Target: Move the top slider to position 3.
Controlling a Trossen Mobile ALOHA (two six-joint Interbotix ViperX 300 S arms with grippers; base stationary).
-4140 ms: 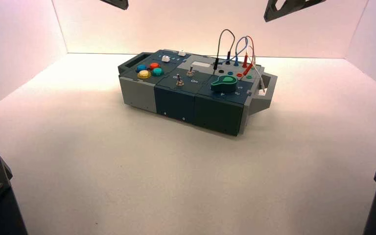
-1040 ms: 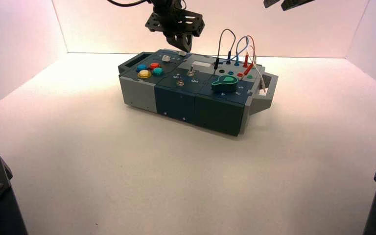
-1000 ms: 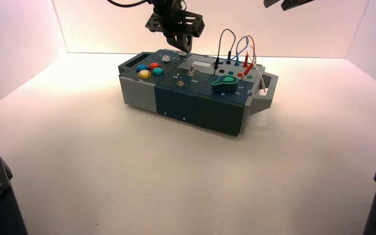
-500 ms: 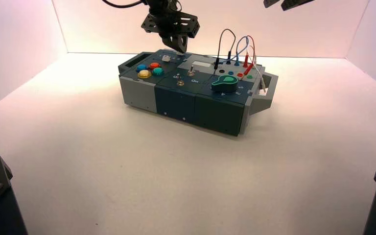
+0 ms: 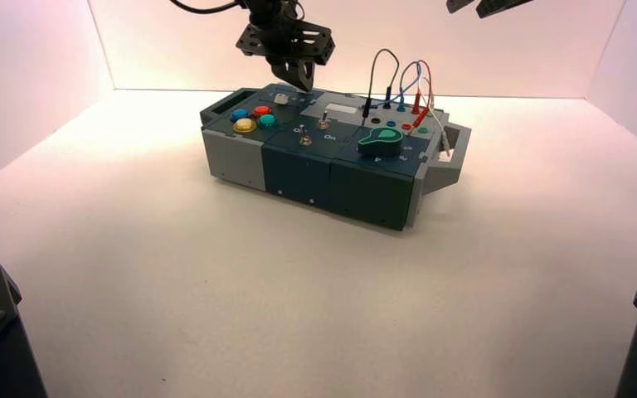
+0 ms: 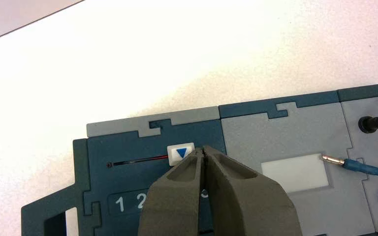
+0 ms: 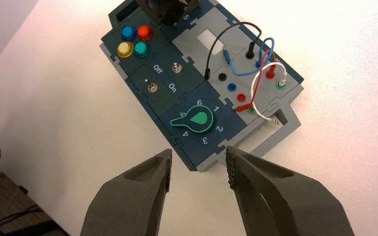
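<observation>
Left gripper point(image 6: 204, 149) over the far left corner of the box point(image 5: 299, 170), fingers pressed together, tips just beside the top slider point(image 6: 180, 154). White knob with a blue triangle, sitting at the end of its thin slot on the dark blue panel, to the right of numerals 1 and 2; reading hidden by the fingers. Right gripper point(image 7: 198, 169) high above the box, fingers spread, holding nothing.
</observation>
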